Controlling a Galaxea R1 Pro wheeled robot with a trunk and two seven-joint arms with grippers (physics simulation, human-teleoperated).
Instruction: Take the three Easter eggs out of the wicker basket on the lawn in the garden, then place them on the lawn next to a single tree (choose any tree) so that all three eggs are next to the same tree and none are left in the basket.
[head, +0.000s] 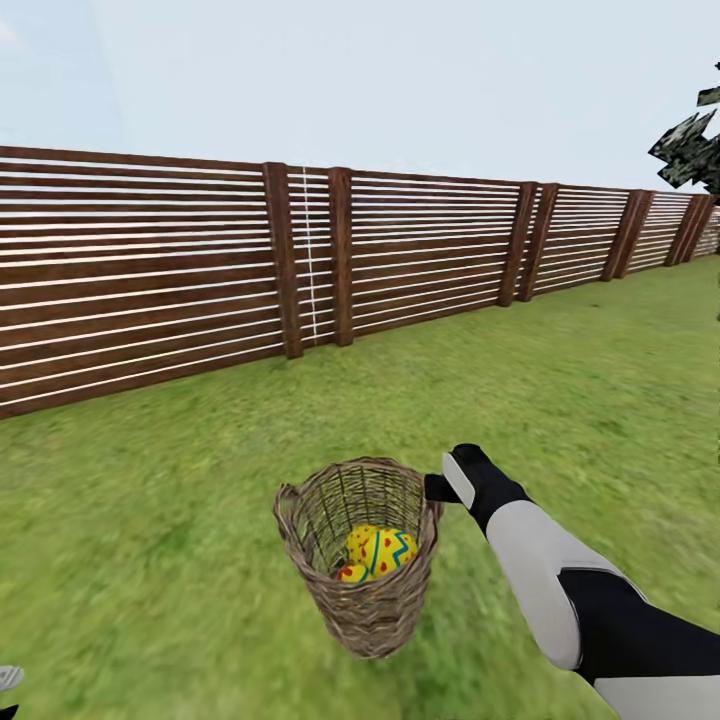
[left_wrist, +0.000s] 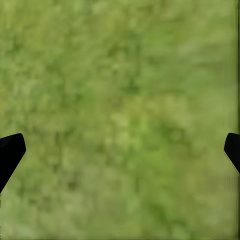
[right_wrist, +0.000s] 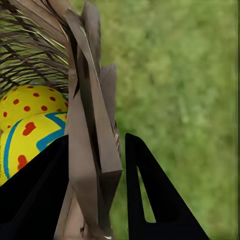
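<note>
My right gripper (right_wrist: 95, 200) sits nearest, fingers astride the wicker basket (head: 365, 560) rim, one inside by the Easter eggs (head: 378, 552), one outside, pinching the wall. Best hold firm, keep basket upright above the lawn (head: 560, 400). Left gripper (left_wrist: 120, 150) hangs over grass w/ fingers spread, holding nothing.

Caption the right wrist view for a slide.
Right gripper straddles the wicker basket rim, Easter eggs inside, lawn beyond.
</note>
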